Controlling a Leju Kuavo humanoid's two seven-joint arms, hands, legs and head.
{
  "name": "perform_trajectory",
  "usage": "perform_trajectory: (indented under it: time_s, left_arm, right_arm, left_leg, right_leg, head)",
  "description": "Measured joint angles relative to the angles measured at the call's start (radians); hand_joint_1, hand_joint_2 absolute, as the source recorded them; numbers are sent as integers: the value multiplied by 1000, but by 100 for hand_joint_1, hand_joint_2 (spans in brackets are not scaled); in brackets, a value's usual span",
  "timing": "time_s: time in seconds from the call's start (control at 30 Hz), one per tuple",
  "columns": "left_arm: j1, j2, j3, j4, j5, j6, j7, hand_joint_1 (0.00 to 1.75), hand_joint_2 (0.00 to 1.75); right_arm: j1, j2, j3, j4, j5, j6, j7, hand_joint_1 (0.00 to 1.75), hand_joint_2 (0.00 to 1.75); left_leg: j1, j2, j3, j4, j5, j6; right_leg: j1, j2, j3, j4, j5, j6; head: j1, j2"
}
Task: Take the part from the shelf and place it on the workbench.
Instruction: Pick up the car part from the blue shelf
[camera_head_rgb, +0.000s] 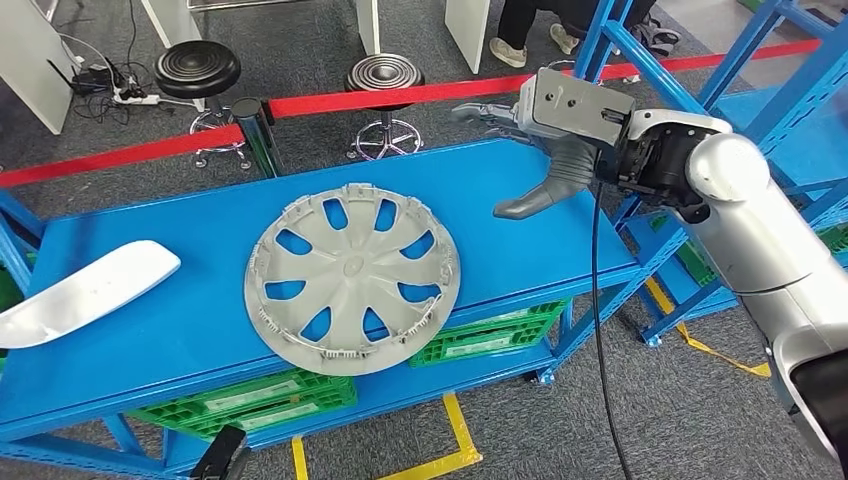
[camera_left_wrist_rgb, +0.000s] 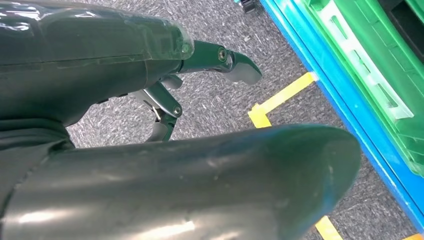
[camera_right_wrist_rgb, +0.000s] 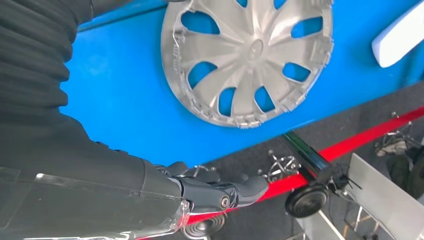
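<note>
One hubcap (camera_head_rgb: 352, 279) on the blue table (camera_head_rgb: 530, 240), face down with its ribbed back and clips up, well clear of the right hand (camera_head_rgb: 545, 150), which hovers over the table's far right corner, empty, fingers apart, thumb hanging down. From the right wrist camera the hubcap (camera_right_wrist_rgb: 248, 60) lies flat, beyond the fingers (camera_right_wrist_rgb: 225, 192). The left hand (camera_left_wrist_rgb: 200, 75) hangs low by the floor, beside the table's lower edge; it holds nothing and its fingers look spread.

Handling, my read:
- thin moulded plastic, light, a bit flexy, with a smooth slippery face
- the clips round the rim look snappable, so don't squeeze them
- best hold is the rim edge or a thumb hooked through a spoke opening; the near edge seems to overhang the table front, giving room for fingers underneath

Around it:
- a white curved panel (camera_head_rgb: 85, 292) lies at the table's left end, well apart from the hubcap
- green crates (camera_head_rgb: 490, 335) sit on the shelf below
- red barrier tape (camera_head_rgb: 330, 103), a post and two stools (camera_head_rgb: 198, 72) stand behind the table
- a blue rack (camera_head_rgb: 760, 90) stands close by the right arm, the likeliest snag on a swing; nothing lies between the right hand and the hubcap
</note>
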Motion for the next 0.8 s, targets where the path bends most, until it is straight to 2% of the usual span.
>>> perform_trajectory:
  time_s: [0.07, 0.1, 0.17, 0.23, 0.3, 0.33, 0.4, 0.43, 0.47, 0.5, 0.53, 0.6, 0.63, 0.67, 0.73, 0.77, 0.8]
  left_arm:
    - [0, 0, 0, 0, 0, 0, 0, 0, 0]
    - [0, -1, 0, 0, 0, 0, 0, 0, 0]
    - [1, -1, 0, 0, 0, 0, -1, 0, 0]
    - [3, 0, 0, 1, 0, 0, -2, 0, 0]
    - [4, 1, 0, 1, 0, -1, -4, 0, 0]
    - [3, 1, 0, 1, 0, -1, -4, 0, 0]
    - [2, 1, 0, 1, 0, -1, -3, 0, 0]
    - [1, 0, 0, 1, 0, -1, -2, 0, 0]
    - [1, 0, 0, 1, 0, -1, 0, 0, 0]
    - [1, -1, -1, 0, 0, -1, 2, 0, 0]
    - [1, -2, -1, 0, 0, -1, 4, 0, 0]
    - [-1, -1, -1, 0, 0, 0, 6, 0, 0]
    - [-2, -1, -1, 0, 0, 1, 6, 0, 0]
    - [-3, -1, -1, 0, 0, 1, 5, 0, 0]
    - [-3, -2, -1, -1, 0, 2, 3, 0, 0]
    - [-3, -2, -1, -1, 0, 1, 3, 0, 0]
    - [-4, -3, -1, -2, 0, 2, 3, 0, 0]
  right_arm:
    - [1, -2, 0, -1, -1, 0, 1, 0, 175]
    - [1, -3, 0, -1, -1, 0, 0, 0, 175]
    - [2, -8, 0, -2, -2, 0, 0, 0, 175]
    - [2, -12, 0, -3, -3, 1, -2, 0, 175]
    - [1, -12, 0, -5, -4, 0, -3, 0, 175]
    - [1, -12, 0, -6, -5, 0, -3, 0, 175]
    - [2, -12, 0, -9, -7, -2, 1, 0, 175]
    - [3, -12, 1, -9, -9, -3, 5, 0, 175]
    - [5, -11, 2, -10, -10, -4, 9, 0, 175]
    - [6, -11, 2, -10, -11, -5, 11, 0, 175]
    - [7, -10, 2, -10, -13, -7, 13, 0, 175]
    - [6, -10, 1, -12, -16, -9, 15, 0, 175]
    - [5, -11, 1, -13, -17, -10, 17, 0, 175]
    - [4, -11, 1, -15, -19, -11, 18, 0, 175]
    - [3, -13, 1, -17, -21, -11, 18, 0, 175]
    - [3, -14, 1, -17, -21, -11, 18, 0, 175]
    - [3, -16, 1, -17, -22, -11, 19, 0, 175]
  left_leg:
    - [0, -2, 1, 3, -4, -5]
    - [-1, -3, 0, 4, -6, -9]
    - [-3, -5, -5, 7, -6, -18]
    - [-4, -6, -9, 7, -4, -28]
    - [-5, -5, -20, 27, -29, -37]
    - [-5, -4, -35, 61, -58, -42]
    - [-1, -2, -84, 180, -128, -51]
    - [1, -1, -108, 238, -151, -54]
    - [3, -1, -121, 273, -156, -57]
    - [5, 0, -119, 273, -142, -58]
    - [6, 0, -97, 236, -112, -60]
    - [10, 0, -24, 108, -54, -62]
    - [10, -2, 3, 57, -38, -60]
    - [9, -4, 16, 28, -32, -57]
    - [6, -7, 10, 20, -25, -43]
    - [6, -6, 4, 19, -18, -35]
    - [6, -6, -4, 18, -8, -25]
  right_leg:
    - [0, 0, 54, -111, 67, -6]
    - [2, 1, 85, -171, 90, -12]
    - [6, 1, 117, -235, 100, -22]
    - [6, 0, 122, -250, 97, -31]
    - [0, -1, 125, -265, 97, -42]
    - [-2, -3, 125, -273, 99, -47]
    - [-3, -5, 118, -275, 105, -54]
    - [-2, -6, 113, -274, 108, -55]
    - [-2, -6, 108, -272, 111, -55]
    - [-2, -7, 102, -269, 115, -54]
    - [-3, -7, 97, -266, 118, -52]
    - [-4, -6, 86, -259, 125, -43]
    - [-3, -5, 82, -256, 129, -38]
    - [-2, -5, 78, -255, 135, -32]
    - [-2, -4, 75, -260, 152, -20]
    - [-3, -4, 73, -261, 151, -14]
    - [-4, -4, 67, -251, 134, -9]
  head:
    - [1, 0]
    - [0, 0]
    - [-2, 0]
    - [-3, 0]
    - [-8, 0]
    - [-14, 0]
    - [-27, 0]
    - [-30, 0]
    - [-33, 0]
    - [-35, 0]
    - [-36, 0]
    - [-38, 0]
    - [-39, 0]
    - [-39, 0]
    - [-38, 0]
    - [-37, 0]
    - [-34, 0]
